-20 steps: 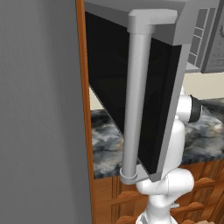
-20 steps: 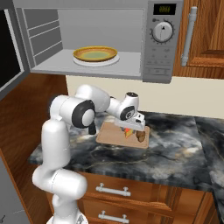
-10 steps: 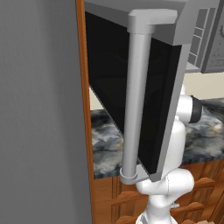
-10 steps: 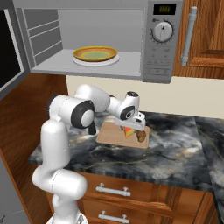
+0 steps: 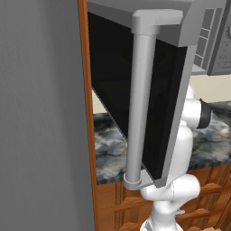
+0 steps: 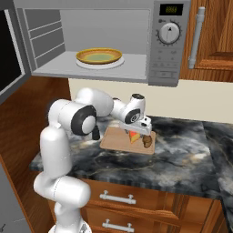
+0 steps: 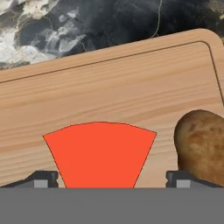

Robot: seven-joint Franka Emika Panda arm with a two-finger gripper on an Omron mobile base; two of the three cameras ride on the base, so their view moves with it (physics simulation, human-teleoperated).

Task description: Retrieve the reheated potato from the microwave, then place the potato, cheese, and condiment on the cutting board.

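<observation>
The tool (image 7: 111,179) hangs low over the cutting board (image 7: 109,87), its two tips standing wide apart on either side of the cheese (image 7: 99,153) and not pressing it, so the wedge looks let go and lying flat on the wood with its red rind upward. The potato (image 7: 203,146) lies on the board just to the right of the cheese in the hand view, close to one tip; whether it touches that tip I cannot tell. In the right base view the board (image 6: 116,142) sits on the dark marbled worktop (image 6: 182,150) below the open microwave (image 6: 161,50), whose plate (image 6: 99,56) is bare, and the condiment (image 6: 96,133) stands on the worktop just left of the board, partly behind the arm. The step in hand appears to be finishing the cheese placement, with two of three items judged done. To do it well, lift the tool straight up so neither tip drags the wedge or nudges the potato, which could roll. Then come at the small dark bottle from above, gripping its body rather than the tapered top, and set it on the free wood at the board's left.
</observation>
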